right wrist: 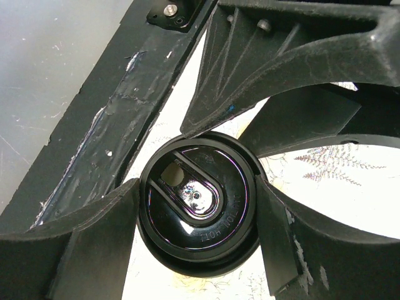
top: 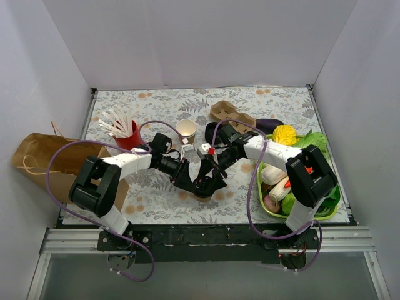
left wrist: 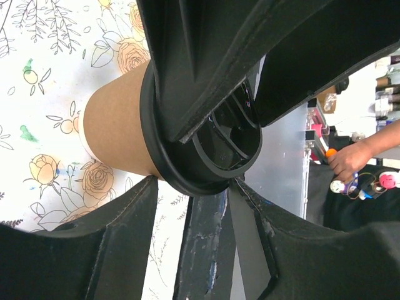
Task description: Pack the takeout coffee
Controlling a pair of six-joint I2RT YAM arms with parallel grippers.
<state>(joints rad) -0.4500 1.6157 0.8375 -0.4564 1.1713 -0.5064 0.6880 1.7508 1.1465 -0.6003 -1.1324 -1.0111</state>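
Note:
A tan-brown paper cup [left wrist: 115, 128] with a round black lid [left wrist: 225, 147] stands near the table's front middle. In the top view both grippers hide it. My right gripper [right wrist: 195, 206] comes in from the back right, nearly level, and its fingers [right wrist: 109, 231] press on opposite sides of the lid [right wrist: 206, 234], shut on it. My left gripper [left wrist: 195, 184] stands with its fingers [left wrist: 125, 231] apart, and the lid's rim sits just at their tips. In the top view the left gripper [top: 197, 182] and the right gripper [top: 215, 167] meet over the cup.
An open cream-white cup [top: 185, 129] stands behind the grippers. A red cup of white sticks [top: 128, 134] is at the back left. The brown pulp carrier [top: 231, 114] is at the back. A brown paper bag [top: 44, 159] lies left. A green tray [top: 261, 187] of food is right.

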